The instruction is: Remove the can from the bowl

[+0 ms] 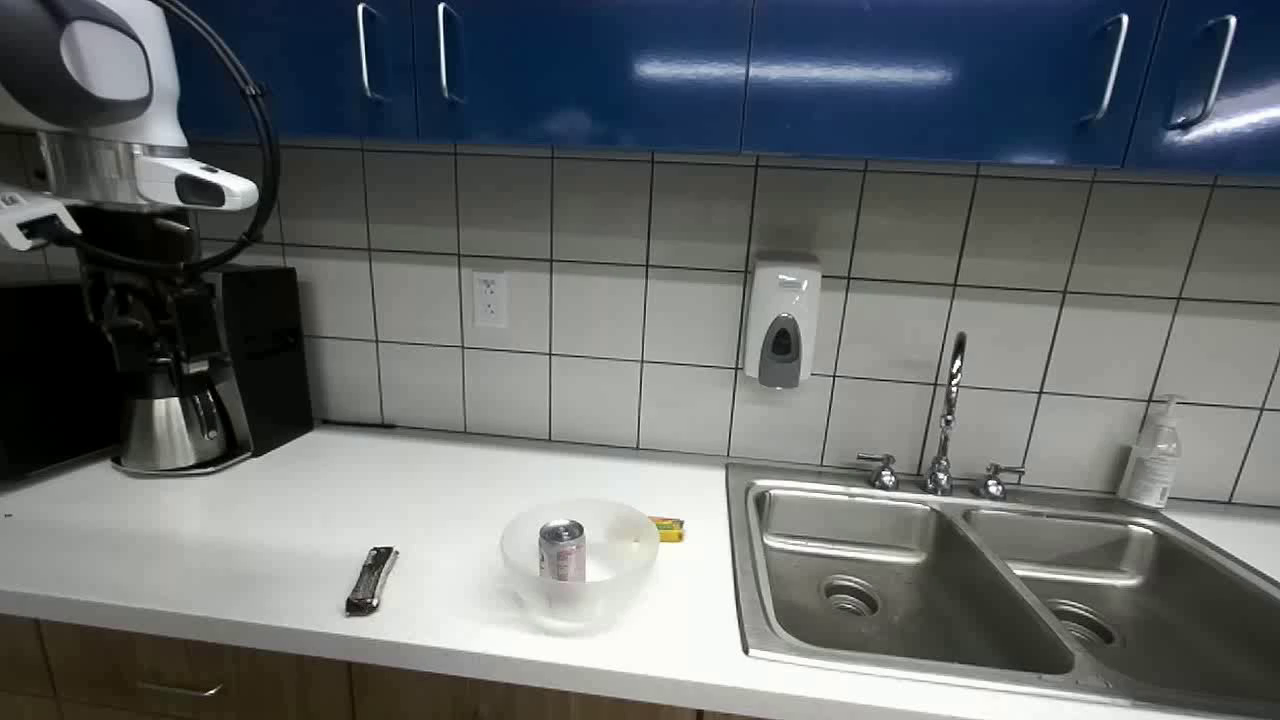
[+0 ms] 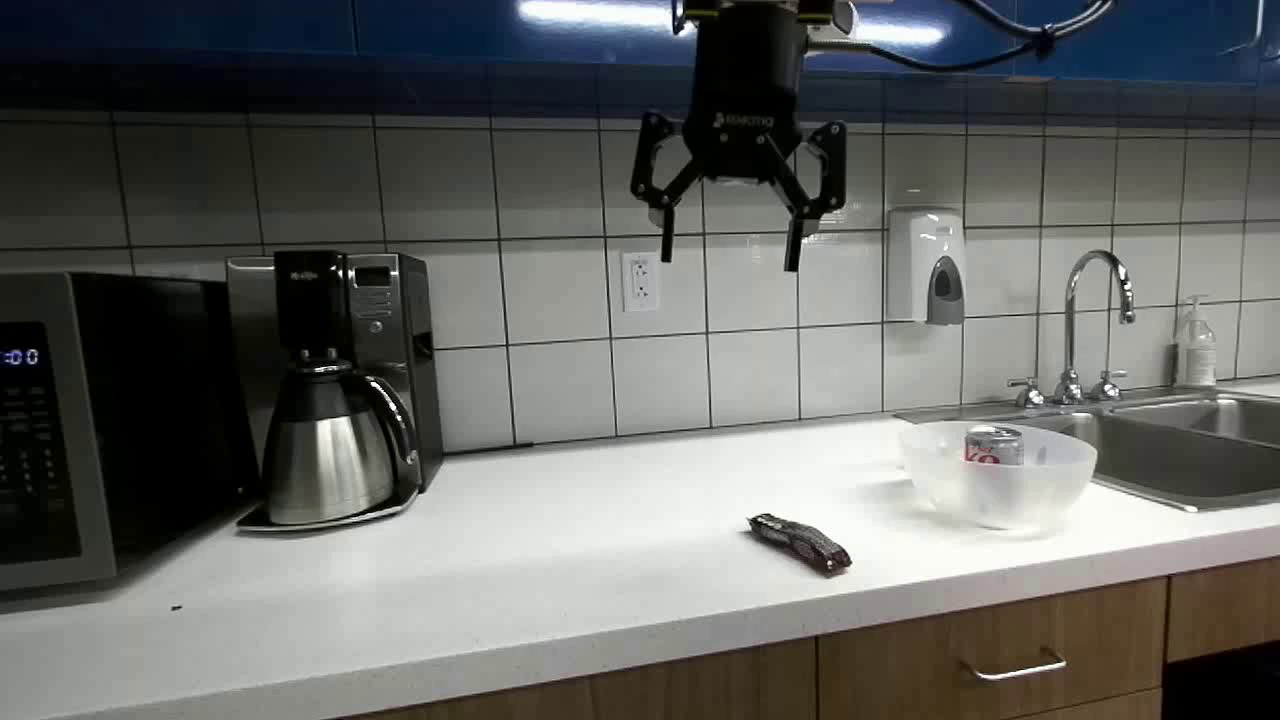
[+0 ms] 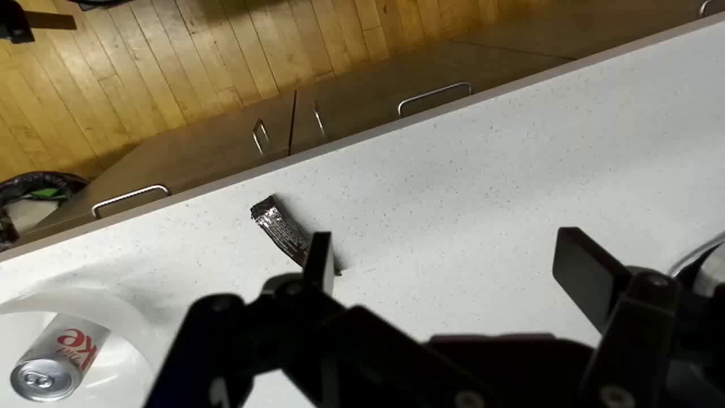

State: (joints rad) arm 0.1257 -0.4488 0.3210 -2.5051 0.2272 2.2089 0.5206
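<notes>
The silvery can with reddish letters (image 1: 562, 552) stands roughly upright inside the wide translucent bowl (image 1: 580, 608) on the counter. Its top rises near the bowl's rim, and the bowl's wall blurs its lower part. In an exterior view the can (image 2: 993, 446) and the bowl (image 2: 1000, 497) are at the right, by the sink. In the wrist view the can (image 3: 62, 360) and part of the bowl (image 3: 127, 328) are at the lower left. My gripper (image 2: 730, 250) is open and empty, high above the counter and well apart from the bowl. Its spread fingers (image 3: 450, 260) show in the wrist view.
A dark wrapped bar (image 2: 800, 543) lies on the counter beside the bowl. A yellow packet (image 1: 669, 530) lies behind the bowl. The steel sink (image 1: 745, 570) and faucet (image 1: 945, 420) are beyond it. A coffee maker (image 2: 405, 300) and microwave (image 2: 90, 420) stand at the opposite end.
</notes>
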